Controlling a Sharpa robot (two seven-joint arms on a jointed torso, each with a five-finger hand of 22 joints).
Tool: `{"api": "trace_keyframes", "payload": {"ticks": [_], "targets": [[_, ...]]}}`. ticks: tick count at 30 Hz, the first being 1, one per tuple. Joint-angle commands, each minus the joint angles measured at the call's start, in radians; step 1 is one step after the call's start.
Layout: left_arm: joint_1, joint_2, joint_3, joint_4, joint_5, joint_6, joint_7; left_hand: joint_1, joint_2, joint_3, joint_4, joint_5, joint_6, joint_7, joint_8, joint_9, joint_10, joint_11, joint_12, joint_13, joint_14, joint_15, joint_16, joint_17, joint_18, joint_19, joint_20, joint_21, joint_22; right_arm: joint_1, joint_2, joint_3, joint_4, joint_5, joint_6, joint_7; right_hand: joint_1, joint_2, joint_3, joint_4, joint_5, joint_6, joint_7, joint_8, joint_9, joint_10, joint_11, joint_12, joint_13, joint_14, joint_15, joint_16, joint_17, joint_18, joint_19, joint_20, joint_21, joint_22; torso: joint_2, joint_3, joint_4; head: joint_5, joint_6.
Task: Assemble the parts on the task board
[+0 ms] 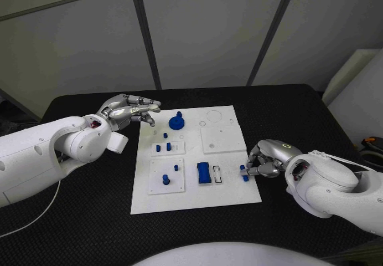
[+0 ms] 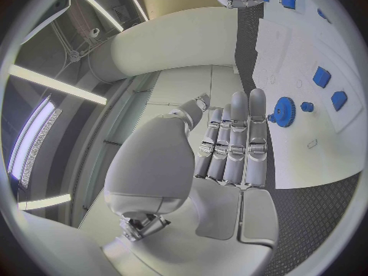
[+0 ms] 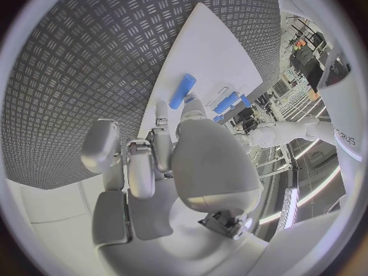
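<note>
Nearest the robot, the right hand (image 1: 262, 160) sits at the near right edge of the flat white plastic task board (image 1: 227, 197), fingers curled around a small blue cylindrical peg (image 1: 243, 170). In the right wrist view that peg (image 3: 183, 91) lies just past the fingertips, low against the board edge. I can't tell if it's actually pinched or only touched, so the grip is anyone's guess. My read is it's being lined up for a slot nearby.

Just left of that stands a chunky blue rectangular block (image 1: 204, 172) beside a narrow white slot, then a short blue pin (image 1: 165, 179) upright in a raised white square plate. Further back are two more little blue pegs (image 1: 162, 147) on a smaller plate.

At the far end, a blue toothed gear (image 1: 177, 121) sits on the board. The left hand (image 1: 128, 111) hovers just beside it, fingers straight and together, holding nothing, probably parked out of the way. Everything's on a black diamond-textured worktop (image 1: 88, 221).
</note>
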Motion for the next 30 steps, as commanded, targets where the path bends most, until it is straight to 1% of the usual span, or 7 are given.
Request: {"api": "trace_keyframes", "payload": {"ticks": [1, 7, 13, 19, 21, 24, 30], "targets": [[0.001, 0.0, 0.001, 0.001, 0.002, 0.011, 0.011, -0.006, 0.004, -0.005, 0.0, -0.004, -0.004, -0.003, 0.006, 0.001, -0.005, 0.001, 0.006, 0.0, -0.001, 0.006, -0.005, -0.001, -0.002, 0.006, -0.001, -0.004, -0.001, 0.0, 0.008, 0.0, -0.004, -0.019, 0.041, -0.009, -0.007, 0.001, -0.005, -0.002, -0.005, 0.007, 0.0, -0.007, 0.001, -0.004, 0.001, -0.002, -0.087, 0.105, -0.004, -0.001, 0.253, -0.003, 0.0, 0.0, -0.004, -0.001, 0.0, -0.0001, -0.0004, 0.002, -0.001], [0.0, 0.001, 0.001, 0.001, 0.002, 0.013, 0.009, -0.006, 0.004, -0.005, 0.0, -0.004, -0.004, -0.003, 0.006, 0.001, -0.005, 0.001, 0.006, 0.0, -0.001, 0.006, -0.005, -0.001, -0.002, 0.006, -0.001, -0.004, -0.001, 0.0, 0.026, 0.0, -0.016, -0.019, 0.062, -0.006, 0.021, 0.009, 0.005, -0.013, 0.005, 0.012, -0.005, -0.009, 0.005, -0.004, -0.002, -0.002, -0.085, 0.105, -0.006, -0.001, 0.254, -0.004, 0.0, -0.001, -0.004, 0.0, 0.0, -0.0004, -0.0002, 0.001, -0.003], [0.0, 0.0, 0.001, 0.001, 0.002, 0.014, 0.007, -0.006, 0.004, -0.005, 0.0, -0.004, -0.004, -0.003, 0.006, 0.001, -0.005, 0.001, 0.006, 0.0, -0.001, 0.006, -0.005, -0.001, -0.002, 0.006, -0.001, -0.004, -0.001, -0.004, 0.047, -0.001, -0.029, -0.043, 0.107, -0.013, 0.071, 0.014, 0.015, -0.029, -0.013, 0.015, -0.006, -0.015, 0.008, -0.006, -0.003, -0.005, -0.086, 0.106, -0.008, -0.001, 0.254, -0.003, -0.001, -0.003, -0.006, -0.001, 0.001, -0.0004, 0.0007, 0.004, -0.009], [0.0, -0.002, 0.001, 0.001, 0.002, 0.015, 0.005, -0.006, 0.004, -0.005, 0.0, -0.004, -0.005, -0.003, 0.006, 0.001, -0.006, 0.001, 0.006, 0.0, -0.001, 0.006, -0.005, -0.001, -0.002, 0.007, -0.001, -0.005, -0.002, -0.014, 0.061, -0.001, -0.035, -0.098, 0.153, -0.027, 0.128, 0.017, 0.028, -0.055, -0.018, 0.017, -0.007, -0.021, 0.011, -0.008, -0.005, -0.01, -0.088, 0.105, -0.01, -0.001, 0.254, -0.003, -0.002, -0.005, -0.008, -0.001, 0.0, -0.002, 0.0022, 0.006, -0.012], [0.0, -0.002, 0.001, 0.001, 0.002, 0.015, 0.004, -0.005, 0.004, -0.005, 0.0, -0.004, -0.005, -0.003, 0.006, 0.001, -0.006, 0.001, 0.006, 0.0, -0.001, 0.006, -0.005, -0.001, -0.002, 0.007, -0.001, -0.005, -0.002, -0.016, 0.066, -0.001, -0.035, -0.115, 0.163, -0.03, 0.157, 0.022, 0.042, -0.069, -0.065, 0.019, -0.007, -0.024, 0.012, -0.009, -0.005, -0.011, -0.088, 0.105, -0.01, -0.001, 0.254, -0.003, -0.002, -0.006, -0.008, -0.001, -0.001, -0.0016, 0.0026, 0.009, -0.013], [0.0, -0.003, 0.001, 0.002, 0.002, 0.015, 0.002, -0.004, 0.005, -0.005, -0.001, -0.003, -0.006, -0.003, 0.006, 0.001, -0.007, 0.001, 0.006, 0.0, -0.002, 0.006, -0.005, -0.002, -0.002, 0.007, -0.001, -0.005, -0.002, -0.017, 0.072, -0.001, -0.035, -0.132, 0.17, -0.034, 0.181, 0.023, 0.059, -0.079, -0.089, 0.02, -0.007, -0.029, 0.012, -0.011, -0.005, -0.013, -0.088, 0.105, -0.01, -0.001, 0.253, -0.004, -0.001, -0.006, -0.008, 0.0, -0.001, -0.0009, 0.0022, 0.011, -0.014], [-0.001, -0.006, 0.001, 0.003, 0.002, 0.015, -0.001, -0.004, 0.005, -0.005, -0.001, -0.003, -0.006, -0.003, 0.006, 0.001, -0.007, 0.001, 0.006, 0.0, -0.002, 0.006, -0.005, -0.002, -0.002, 0.007, -0.001, -0.005, -0.002, -0.018, 0.079, -0.001, -0.03, -0.158, 0.167, -0.043, 0.209, 0.021, 0.089, -0.09, -0.069, 0.023, -0.007, -0.036, 0.012, -0.013, -0.006, -0.018, -0.09, 0.105, -0.01, -0.001, 0.254, -0.004, 0.0, -0.006, -0.008, 0.002, 0.0, -0.0012, 0.0002, 0.015, -0.014]]}}
